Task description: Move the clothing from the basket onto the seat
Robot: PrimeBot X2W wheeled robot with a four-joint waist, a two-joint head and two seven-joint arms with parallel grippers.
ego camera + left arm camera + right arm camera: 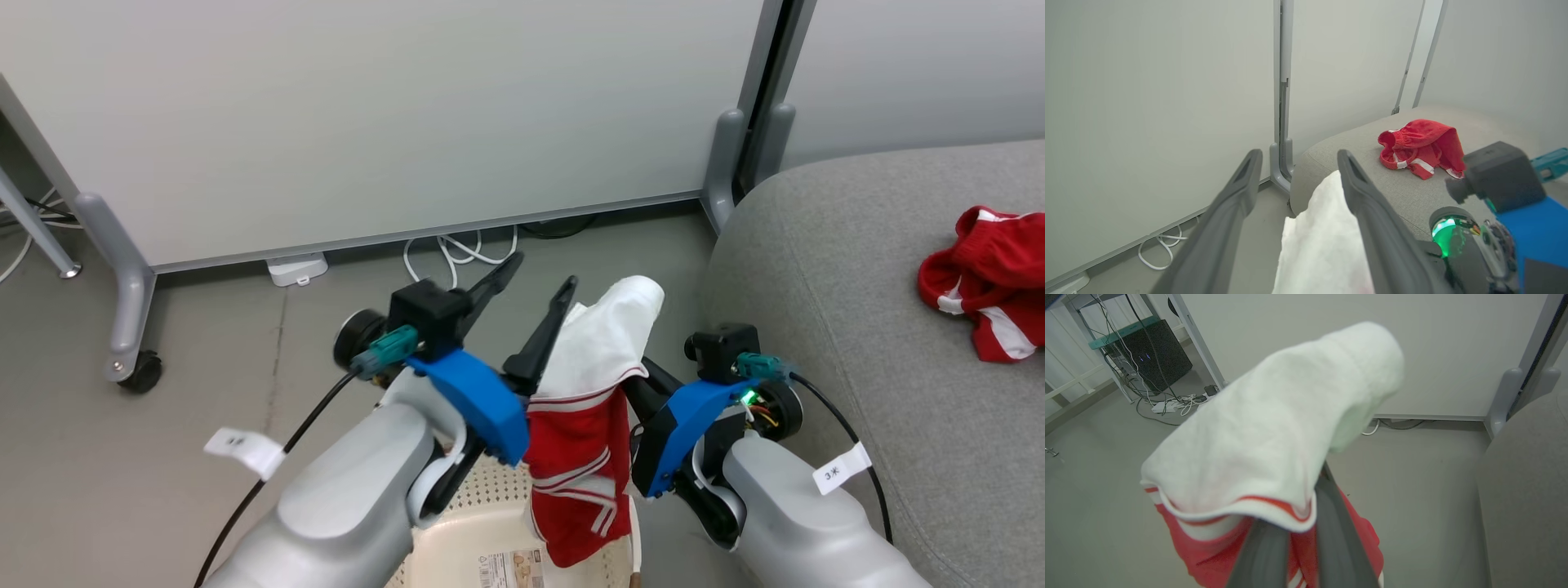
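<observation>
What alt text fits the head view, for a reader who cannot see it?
A white and red garment hangs from the shut right gripper over the cream basket, beside the open left gripper. A red striped garment lies on the grey seat at right; a pale partition stands behind.

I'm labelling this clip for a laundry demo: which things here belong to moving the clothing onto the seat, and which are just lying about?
Job in hand: white and red garment, lifted; red garment, already on the seat; basket.

Lying about: white cables; white power block; partition panels; black box.
</observation>
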